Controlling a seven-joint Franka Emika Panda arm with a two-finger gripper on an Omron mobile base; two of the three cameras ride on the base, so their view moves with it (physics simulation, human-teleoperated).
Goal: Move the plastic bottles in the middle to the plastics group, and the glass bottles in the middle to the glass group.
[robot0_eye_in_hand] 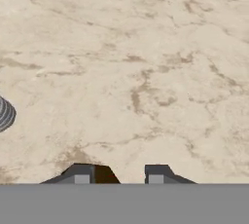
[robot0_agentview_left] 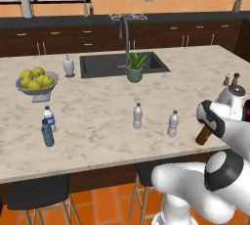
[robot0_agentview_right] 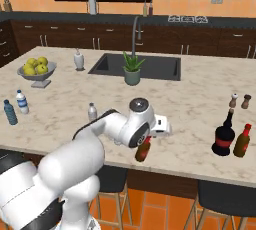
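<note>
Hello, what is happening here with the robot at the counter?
The robot is sorting bottles. Its gripper holds the brown bottle tilted, above the counter near the front edge. Two clear water bottles stand in the middle. The plastics pair is at the left and two dark glass bottles at the right.

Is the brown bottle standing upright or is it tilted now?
Tilted. The brown bottle hangs slanted below the gripper, lifted off the counter; the left base view shows the same slant. Its cap is hidden.
</note>
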